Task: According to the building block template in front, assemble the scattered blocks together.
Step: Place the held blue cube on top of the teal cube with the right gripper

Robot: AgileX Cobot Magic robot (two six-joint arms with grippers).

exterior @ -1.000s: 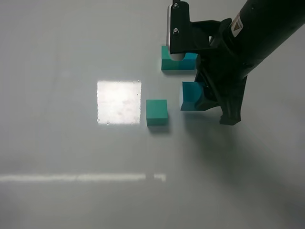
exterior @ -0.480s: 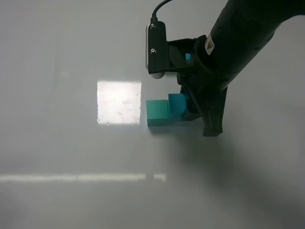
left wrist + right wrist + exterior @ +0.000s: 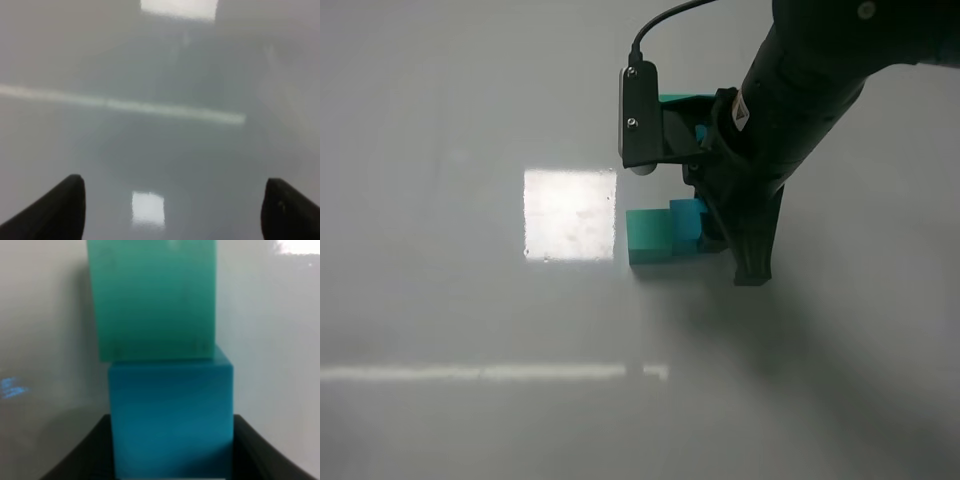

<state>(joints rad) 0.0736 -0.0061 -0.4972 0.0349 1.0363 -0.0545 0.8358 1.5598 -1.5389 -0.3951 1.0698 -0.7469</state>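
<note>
The teal-green cube [image 3: 648, 236] sits on the grey table. My right gripper [image 3: 706, 230] is shut on the cyan-blue cube [image 3: 687, 219] and holds it flush against the green cube's right side. In the right wrist view the blue cube [image 3: 171, 415] sits between my fingers [image 3: 82, 462] and touches the green cube [image 3: 152, 300]. The template [image 3: 682, 101] lies just behind, mostly hidden by my right arm; only a green edge and a sliver of blue show. My left gripper [image 3: 175, 212] is open and empty above bare table, out of the exterior view.
A bright square light reflection [image 3: 570, 213] lies on the glossy table just left of the green cube. A pale reflected streak [image 3: 490, 372] runs across the table nearer the front.
My right gripper has carried the blue cube leftward until it meets the green cube. The arm now covers most of the template. The green cube has stayed put.
</note>
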